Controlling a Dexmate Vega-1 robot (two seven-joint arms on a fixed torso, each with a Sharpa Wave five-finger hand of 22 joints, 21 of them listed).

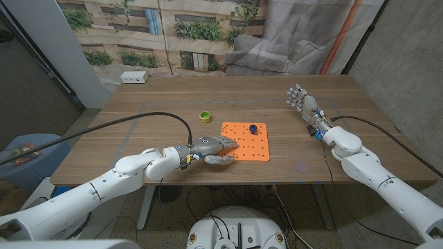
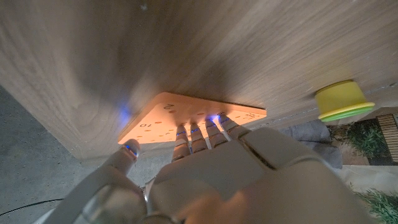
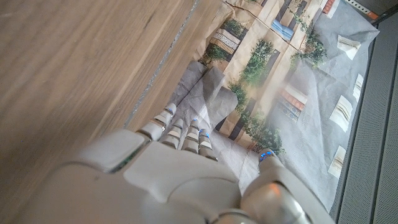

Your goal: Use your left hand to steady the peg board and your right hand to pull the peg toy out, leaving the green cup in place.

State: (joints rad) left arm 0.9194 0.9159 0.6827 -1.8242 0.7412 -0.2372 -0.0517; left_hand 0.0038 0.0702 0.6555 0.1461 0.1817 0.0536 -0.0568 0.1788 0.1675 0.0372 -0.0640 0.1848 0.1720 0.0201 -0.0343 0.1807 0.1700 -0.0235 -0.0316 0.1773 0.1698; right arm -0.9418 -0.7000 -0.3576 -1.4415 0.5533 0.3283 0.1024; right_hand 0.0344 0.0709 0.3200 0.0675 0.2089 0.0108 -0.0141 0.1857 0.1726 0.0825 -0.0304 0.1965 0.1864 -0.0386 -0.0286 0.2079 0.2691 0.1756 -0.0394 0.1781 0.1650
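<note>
The left hand (image 1: 211, 146) is laid on the near left edge of the flat orange peg board (image 1: 249, 142), fingers pressed together on its drilled surface, thumb apart at the board's edge. Beyond its fingertips, a small blue peg toy (image 1: 253, 128) is seen standing in the board. Farther left, a round green cup (image 1: 205, 117) with a yellow outside sits on the wooden table (image 1: 138, 131). The right hand (image 1: 303, 104) is held well apart to the right, fingers spread, empty.

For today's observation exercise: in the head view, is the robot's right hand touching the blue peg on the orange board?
No. The right hand is raised with fingers apart, well away from the blue peg on the orange board.
</note>
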